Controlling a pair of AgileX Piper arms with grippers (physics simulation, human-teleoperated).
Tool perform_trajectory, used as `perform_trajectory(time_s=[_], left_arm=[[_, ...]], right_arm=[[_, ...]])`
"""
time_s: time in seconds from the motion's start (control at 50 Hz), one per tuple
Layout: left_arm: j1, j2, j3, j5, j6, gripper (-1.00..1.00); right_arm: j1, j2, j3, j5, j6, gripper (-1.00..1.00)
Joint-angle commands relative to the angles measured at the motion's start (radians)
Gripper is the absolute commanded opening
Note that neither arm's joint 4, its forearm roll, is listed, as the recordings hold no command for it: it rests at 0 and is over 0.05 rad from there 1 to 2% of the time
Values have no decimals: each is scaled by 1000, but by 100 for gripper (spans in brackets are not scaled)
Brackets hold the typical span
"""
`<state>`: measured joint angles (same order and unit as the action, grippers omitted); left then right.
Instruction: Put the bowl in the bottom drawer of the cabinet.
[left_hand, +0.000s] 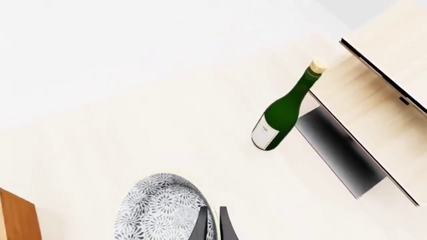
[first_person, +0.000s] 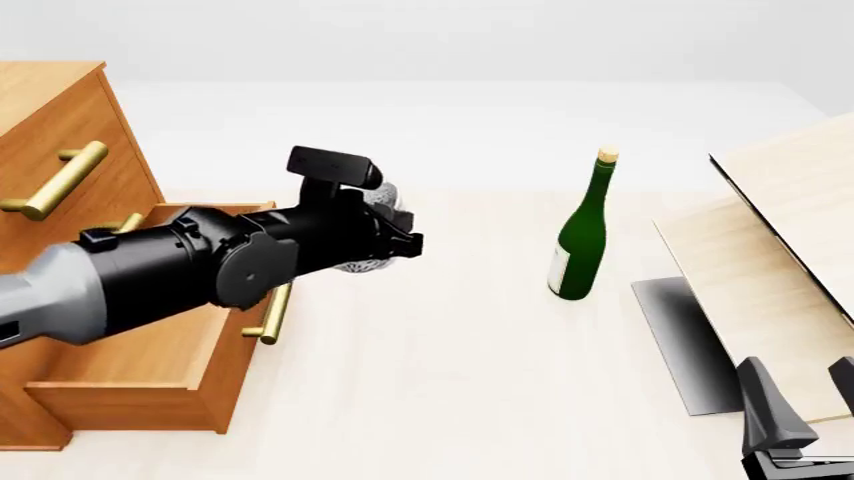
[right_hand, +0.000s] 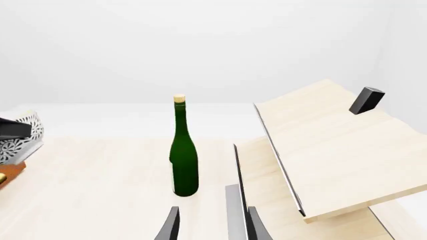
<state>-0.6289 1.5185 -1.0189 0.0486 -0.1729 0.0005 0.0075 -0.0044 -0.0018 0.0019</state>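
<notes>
Here we hold the bowl by its rim, our left claw pinched on it, lifted beside the open bottom drawer of the cabinet, presumably to carry it inside. Our right claw idles, fingers spread, empty, near the boards.

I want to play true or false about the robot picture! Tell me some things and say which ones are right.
1. The left claw is holding the bowl by its rim. True.
2. The green bottle has fallen over. False: it stands upright on the table.
3. The bottom drawer of the cabinet is pulled open. True.
4. The bowl is already inside the drawer. False: it is up in the air, in the claw.
5. The right claw is holding the bottle. False: it holds nothing.
</notes>
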Motion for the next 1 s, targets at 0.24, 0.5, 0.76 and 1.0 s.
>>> perform_trajectory(time_s=[0.24,0.5,0.76,1.0], left_arm=[[89,-138,81,-7,16,-100],[140,-189,99,3,19,-100],[205,-259,132,37,38,-100],[253,-315,177,36,35,-100]], right_arm=[[0,0,0,0,0,100],[0,0,0,0,0,100],[0,0,0,0,0,100],[0,0,0,0,0,100]])
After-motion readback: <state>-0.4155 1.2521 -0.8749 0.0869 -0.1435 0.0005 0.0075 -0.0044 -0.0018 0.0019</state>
